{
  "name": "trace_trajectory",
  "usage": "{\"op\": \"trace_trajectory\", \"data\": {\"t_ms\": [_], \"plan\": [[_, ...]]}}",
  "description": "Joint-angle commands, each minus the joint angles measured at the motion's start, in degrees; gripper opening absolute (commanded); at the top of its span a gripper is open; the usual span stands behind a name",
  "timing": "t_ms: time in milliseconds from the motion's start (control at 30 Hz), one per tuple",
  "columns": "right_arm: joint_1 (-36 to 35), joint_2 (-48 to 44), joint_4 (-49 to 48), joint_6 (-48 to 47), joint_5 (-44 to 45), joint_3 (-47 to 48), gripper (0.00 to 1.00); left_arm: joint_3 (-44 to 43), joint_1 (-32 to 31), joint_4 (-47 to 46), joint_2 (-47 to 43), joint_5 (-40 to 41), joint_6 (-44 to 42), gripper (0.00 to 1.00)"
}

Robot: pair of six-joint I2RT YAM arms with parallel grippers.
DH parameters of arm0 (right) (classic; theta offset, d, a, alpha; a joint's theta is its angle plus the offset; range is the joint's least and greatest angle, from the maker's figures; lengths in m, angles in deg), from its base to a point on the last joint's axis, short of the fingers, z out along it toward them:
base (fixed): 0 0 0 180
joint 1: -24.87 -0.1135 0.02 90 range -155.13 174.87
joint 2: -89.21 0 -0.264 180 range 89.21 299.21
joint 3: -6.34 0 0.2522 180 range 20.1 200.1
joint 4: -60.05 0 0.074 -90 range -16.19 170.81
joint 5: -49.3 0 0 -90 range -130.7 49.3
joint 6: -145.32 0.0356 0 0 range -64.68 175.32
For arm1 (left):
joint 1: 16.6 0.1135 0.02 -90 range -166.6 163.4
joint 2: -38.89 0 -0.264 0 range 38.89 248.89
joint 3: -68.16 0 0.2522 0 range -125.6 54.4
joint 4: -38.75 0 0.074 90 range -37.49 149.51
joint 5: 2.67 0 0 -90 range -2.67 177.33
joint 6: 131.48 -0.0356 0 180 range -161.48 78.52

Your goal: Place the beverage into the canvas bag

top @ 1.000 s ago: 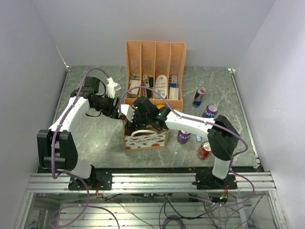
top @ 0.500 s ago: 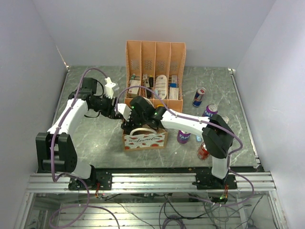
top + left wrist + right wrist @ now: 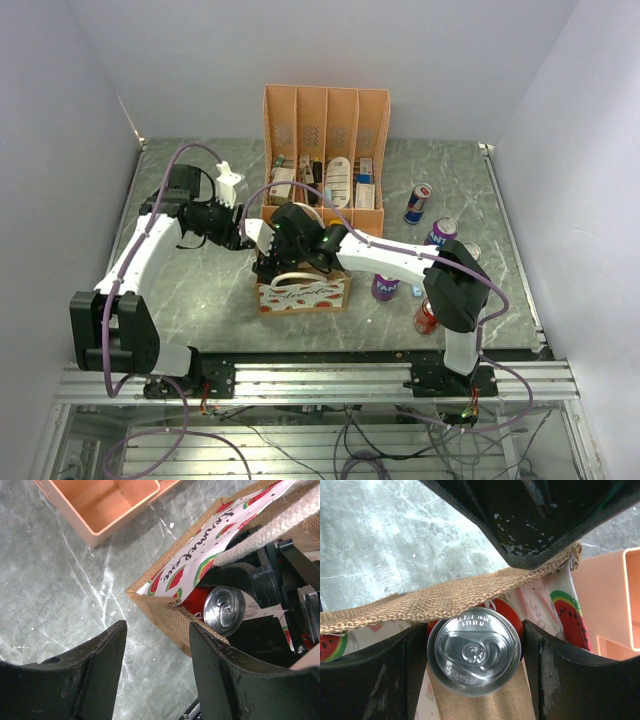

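Right wrist view | can stands inside bag, close to its wall | right gripper flanks can, cannot tell if clamped or loosened | left gripper apart beside bag corner, holding nothing | risk: on withdrawal right gripper may catch handle and tip the soft bag

- Can: glossy bare-metal lid, red painted side.
- Bag: coarse tan burlap, with a smoother printed cloth panel.
- Handle: white braided rope.
- My fingers: matt black plastic.
- Table: smooth, marbled, slightly glossy.
- Organiser: smooth peach plastic.

Partly legible black script, "watermelon", on canvas bag
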Motion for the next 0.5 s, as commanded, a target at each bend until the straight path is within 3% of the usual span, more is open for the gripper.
{"op": "trace_trajectory", "data": {"t_ms": [0,200,467], "plan": [[0.5,-0.4,-2.3,1.0,1.6,3.3,0.74,0.4,-0.5,0.0,-3.3,-1.2,-1.8,0.64],[0.5,-1.0,-0.1,0.2,1.1,5.8,0.87,0.4,-0.5,0.2,-4.7,-0.6,-2.3,0.63],[0.5,-2.6,2.4,-0.6,1.4,8.0,0.84,-0.8,-0.6,0.8,-6.4,0.5,-2.6,0.63]]}}
